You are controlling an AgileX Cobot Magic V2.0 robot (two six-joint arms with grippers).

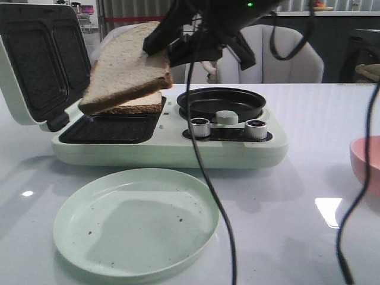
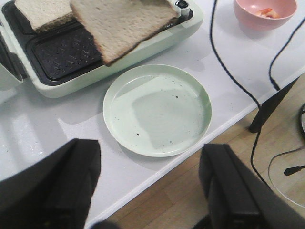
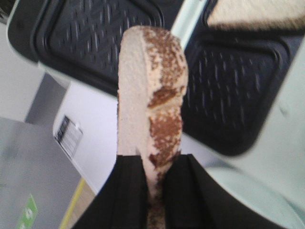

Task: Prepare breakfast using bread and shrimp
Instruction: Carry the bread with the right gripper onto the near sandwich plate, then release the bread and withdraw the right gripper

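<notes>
Right gripper (image 3: 155,179): clamped on one corner of a bread slice (image 1: 127,65), held tilted in the air above the sandwich maker (image 1: 169,142).
Left gripper (image 2: 147,186): spread wide, empty, hung over the table edge near the green plate (image 2: 157,109).
Second slice (image 1: 139,107): lay flat on the dark grill plate (image 1: 110,127), partly under the raised slice.
Shrimp (image 2: 267,13): sat in the pink bowl (image 2: 264,14), well apart from the bread.
Grip risk: pinched at the crust only; soft crumb likely to tear or sag, dropping the slice short of the grill plate.
Tilt risk: low corner hung close to the maker's front rim; liable to catch there and fold.
Lid risk: open lid (image 1: 35,59) stood just beside the raised slice; a swing that way could have knocked it.
Cable risk: black cable (image 1: 208,172) hung beside the green plate; might have dragged over food set down there.
</notes>
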